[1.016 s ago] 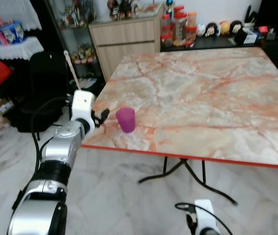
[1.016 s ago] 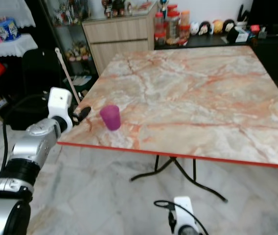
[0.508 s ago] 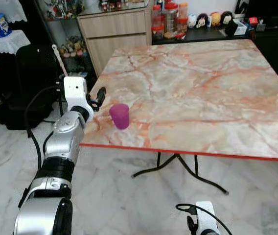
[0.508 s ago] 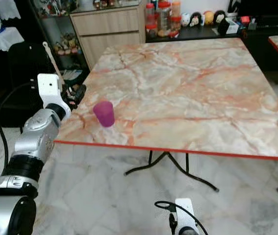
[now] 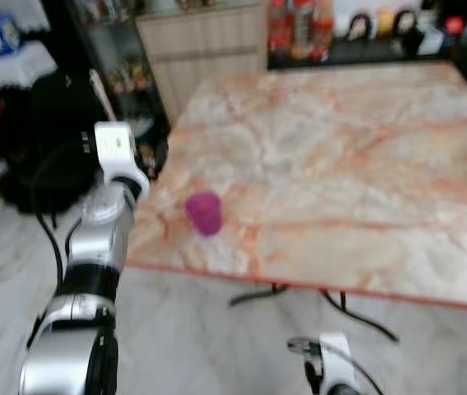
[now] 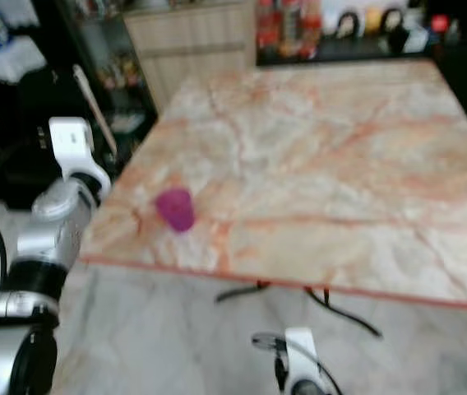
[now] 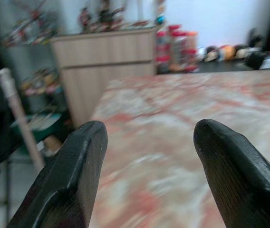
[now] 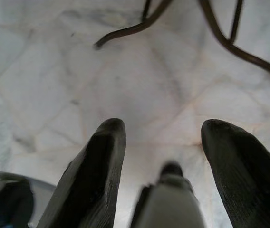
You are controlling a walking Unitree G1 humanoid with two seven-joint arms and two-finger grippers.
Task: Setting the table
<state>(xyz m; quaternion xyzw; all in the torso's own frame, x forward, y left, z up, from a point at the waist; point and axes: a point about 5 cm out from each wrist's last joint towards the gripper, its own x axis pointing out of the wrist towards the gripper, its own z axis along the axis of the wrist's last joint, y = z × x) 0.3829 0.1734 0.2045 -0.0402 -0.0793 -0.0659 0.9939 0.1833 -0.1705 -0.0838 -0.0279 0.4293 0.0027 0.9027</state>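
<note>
purple cup set at tabletop near-left corner | left hand released, empty, beside it | right hand released, idle | other settings seemingly left

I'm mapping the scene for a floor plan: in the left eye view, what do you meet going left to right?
Left arm with its claw → purple cup → marble table.

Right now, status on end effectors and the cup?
Left end effector open, raised at the table's left edge, holding nothing. Right end effector open, hanging over the floor. Purple cup upright near the table edge, apart from both.
</note>
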